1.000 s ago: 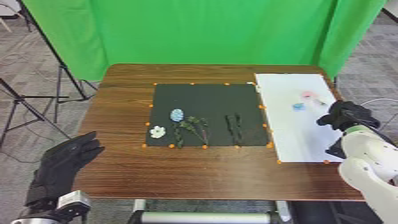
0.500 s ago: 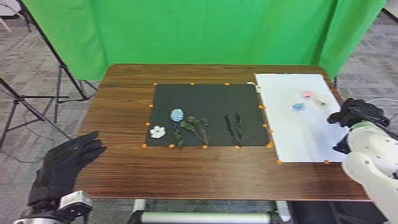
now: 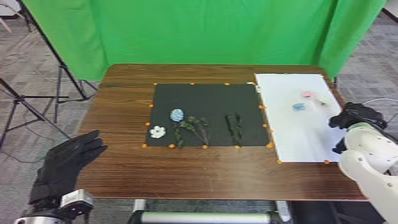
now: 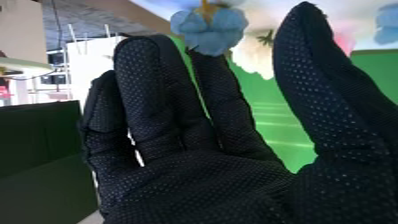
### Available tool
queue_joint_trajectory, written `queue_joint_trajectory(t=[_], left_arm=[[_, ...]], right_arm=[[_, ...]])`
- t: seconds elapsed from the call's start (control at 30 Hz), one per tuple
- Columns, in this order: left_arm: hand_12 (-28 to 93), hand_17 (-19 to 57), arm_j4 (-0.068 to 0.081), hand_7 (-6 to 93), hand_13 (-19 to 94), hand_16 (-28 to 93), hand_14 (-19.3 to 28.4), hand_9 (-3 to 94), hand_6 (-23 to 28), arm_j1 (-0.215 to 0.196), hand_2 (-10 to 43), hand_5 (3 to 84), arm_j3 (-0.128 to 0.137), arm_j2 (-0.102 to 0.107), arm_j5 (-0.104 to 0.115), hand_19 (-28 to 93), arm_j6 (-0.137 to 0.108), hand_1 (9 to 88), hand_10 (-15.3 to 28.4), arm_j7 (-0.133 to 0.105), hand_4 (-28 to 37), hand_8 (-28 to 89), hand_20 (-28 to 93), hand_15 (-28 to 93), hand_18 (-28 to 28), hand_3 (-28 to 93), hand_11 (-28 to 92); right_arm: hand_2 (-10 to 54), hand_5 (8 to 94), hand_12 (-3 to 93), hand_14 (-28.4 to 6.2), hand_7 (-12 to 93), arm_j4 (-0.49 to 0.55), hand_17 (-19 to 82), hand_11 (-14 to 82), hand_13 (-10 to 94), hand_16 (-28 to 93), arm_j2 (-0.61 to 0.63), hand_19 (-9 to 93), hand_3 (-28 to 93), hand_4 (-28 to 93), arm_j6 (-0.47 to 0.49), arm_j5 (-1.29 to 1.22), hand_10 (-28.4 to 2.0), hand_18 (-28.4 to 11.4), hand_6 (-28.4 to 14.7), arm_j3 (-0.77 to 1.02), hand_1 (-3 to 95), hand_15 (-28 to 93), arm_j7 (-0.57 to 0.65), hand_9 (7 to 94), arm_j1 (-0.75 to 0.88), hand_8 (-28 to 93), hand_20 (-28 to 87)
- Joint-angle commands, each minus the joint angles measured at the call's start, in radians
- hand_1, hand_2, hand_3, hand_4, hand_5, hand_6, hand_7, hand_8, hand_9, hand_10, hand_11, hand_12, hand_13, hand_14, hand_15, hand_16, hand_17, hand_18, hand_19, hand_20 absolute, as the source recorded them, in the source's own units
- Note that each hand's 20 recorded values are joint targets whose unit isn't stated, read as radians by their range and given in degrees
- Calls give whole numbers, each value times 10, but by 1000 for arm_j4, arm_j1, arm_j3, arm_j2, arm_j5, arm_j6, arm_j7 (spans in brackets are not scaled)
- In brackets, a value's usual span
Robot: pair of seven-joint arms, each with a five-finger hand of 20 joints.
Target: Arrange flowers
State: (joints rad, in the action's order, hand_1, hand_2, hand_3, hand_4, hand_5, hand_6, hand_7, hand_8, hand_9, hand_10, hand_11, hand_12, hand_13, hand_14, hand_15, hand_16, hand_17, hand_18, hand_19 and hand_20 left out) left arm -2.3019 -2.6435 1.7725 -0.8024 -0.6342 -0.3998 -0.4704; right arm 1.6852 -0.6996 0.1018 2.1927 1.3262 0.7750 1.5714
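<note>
- The right hand (image 3: 356, 114) is at the right edge of the white sheet (image 3: 302, 142); its fingers are extended and its thumb stands apart from them.
- In the right wrist view, a blue blossom (image 4: 210, 31) overlaps one fingertip; contact cannot be confirmed.
- A pale flower (image 3: 322, 102), pink flower (image 3: 307, 94) and blue flower (image 3: 298, 106) lie on the sheet's far half.
- The step in hand is judged to be picking a flower. The hand should align thumb and fingers on either side of one bloom before closing.
- Light pressure is advised; a hard pinch could crush petals, and a sweeping approach could scatter neighbouring blooms.
- To the left, the black mat (image 3: 200, 95) bears a white flower (image 3: 157, 132) and bare stems (image 3: 234, 129), a probable placement site.
- The left hand (image 3: 69, 157), fingers straight, is at the near left, and should keep clear.
</note>
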Motion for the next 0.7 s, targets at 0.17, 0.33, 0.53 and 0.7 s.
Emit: queue_joint_trajectory(t=[0.17,0.33,0.53,0.7], left_arm=[[90,-98,4,146,281,-127,284,389,141,3,61,463,0,-18,-11,565,16,272,222,19,-133,-87,119,598,213,830,368],[90,-98,4,146,281,-127,284,389,142,11,61,464,3,-25,-20,565,22,273,222,29,-133,-87,119,599,213,830,368],[90,-98,6,145,281,-127,284,388,142,14,61,464,0,-38,-26,565,29,273,222,38,-134,-87,119,598,213,830,369],[90,-98,5,146,281,-128,284,388,142,11,61,464,3,-42,-28,565,29,272,221,38,-133,-87,119,598,213,831,368]], right_arm=[[-90,545,166,-165,203,-33,201,264,478,162,-10,829,835,-282,-18,57,-153,-259,-56,-61,363,771,9,583,-23,-136,425],[-88,598,171,-138,226,-52,224,278,521,195,-9,838,827,-281,-61,89,-132,-255,-33,-88,420,754,29,645,-36,-148,414],[-95,664,332,-72,279,-77,263,166,593,315,-1,862,761,-282,-90,122,-91,-246,-21,-100,530,697,40,791,-40,-40,397],[-95,749,380,-49,301,-87,285,173,663,342,2,870,743,-282,-133,139,-71,-243,-2,-102,576,666,51,869,-44,0,401]])
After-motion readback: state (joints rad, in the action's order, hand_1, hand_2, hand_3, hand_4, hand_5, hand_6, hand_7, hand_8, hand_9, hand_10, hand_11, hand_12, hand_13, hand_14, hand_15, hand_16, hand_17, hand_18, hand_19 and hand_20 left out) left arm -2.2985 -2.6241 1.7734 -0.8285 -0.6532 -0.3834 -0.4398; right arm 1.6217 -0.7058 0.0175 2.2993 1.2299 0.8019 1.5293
